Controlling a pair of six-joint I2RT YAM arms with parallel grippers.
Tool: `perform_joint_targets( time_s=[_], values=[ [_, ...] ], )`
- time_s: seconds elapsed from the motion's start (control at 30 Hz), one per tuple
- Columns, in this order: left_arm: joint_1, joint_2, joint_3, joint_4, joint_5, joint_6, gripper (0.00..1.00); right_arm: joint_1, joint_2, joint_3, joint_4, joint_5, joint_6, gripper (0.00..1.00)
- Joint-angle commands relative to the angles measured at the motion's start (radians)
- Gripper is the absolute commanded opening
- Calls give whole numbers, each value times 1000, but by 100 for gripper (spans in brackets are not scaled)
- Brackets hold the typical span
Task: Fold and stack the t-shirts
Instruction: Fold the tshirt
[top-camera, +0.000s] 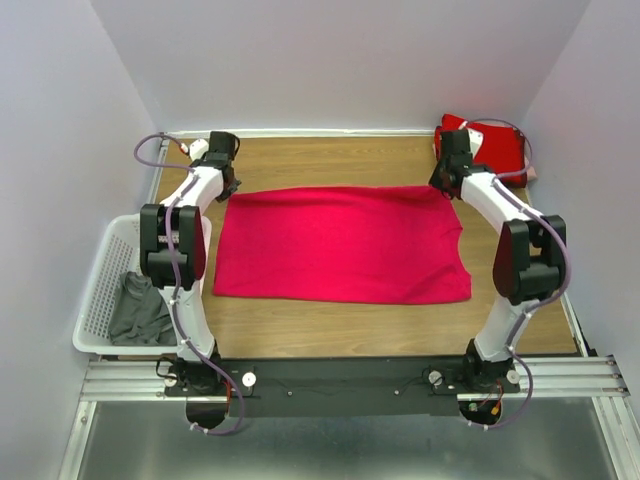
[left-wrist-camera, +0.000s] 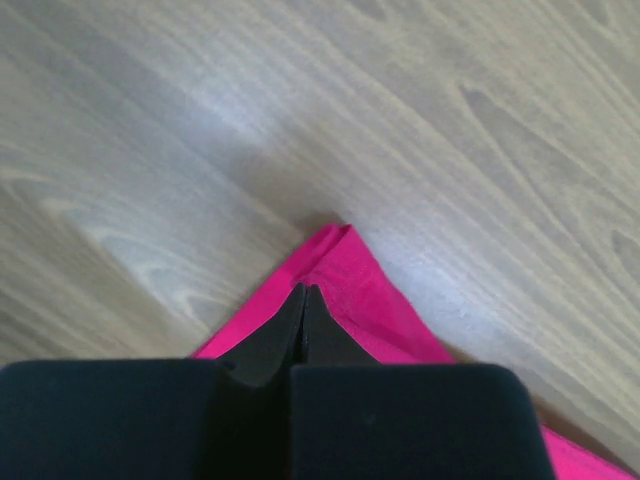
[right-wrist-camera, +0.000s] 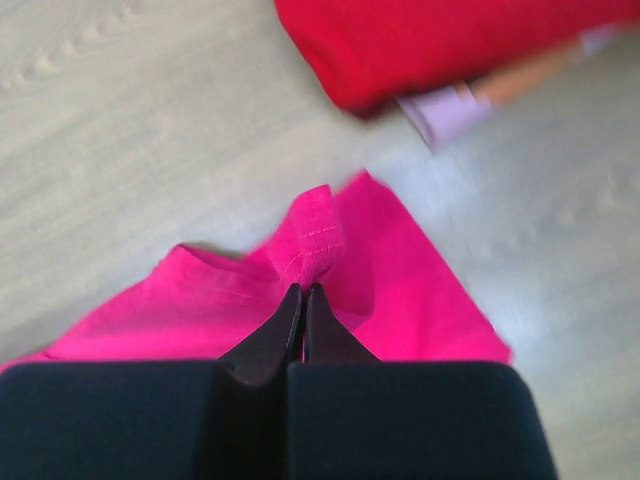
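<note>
We note pink t-shirt (top-camera: 340, 245) spread flat, centre of table (top-camera: 300, 330). Our left gripper (left-wrist-camera: 303, 295): jaws together on its far-left corner. Our right gripper (right-wrist-camera: 303, 295): jaws clamped on puckered far-right corner. Folded red t-shirts (top-camera: 492, 150) just beyond, table's far-right corner

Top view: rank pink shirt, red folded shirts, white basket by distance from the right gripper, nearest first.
1. pink t-shirt: its far right corner is pinched in the right gripper.
2. red folded shirts: just beyond, back right corner.
3. white basket: far across, left edge.
</note>
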Motion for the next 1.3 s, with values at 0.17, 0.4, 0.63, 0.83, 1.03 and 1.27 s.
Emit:
perform_joint_targets(
  time_s=[0.17,0.4,0.63,0.83,1.03,1.27],
  values=[
    [22,-92,-102,21,-1,-27,0,6,-251,-258,33,5,101,1],
    [23,-144,-157,11,-28,-23,0,5,-398,-403,33,-53,123,0],
    [23,-190,-214,11,-27,-31,0,5,-562,-513,30,-85,138,1],
    [23,-247,-274,7,-25,-48,0,6,-644,-579,20,-84,158,1],
    [23,-319,-369,22,-13,-62,0,5,-714,-637,1,-94,172,1],
    [23,-382,-470,50,12,-79,0,5,-780,-714,-11,-108,185,0]
  ],
)
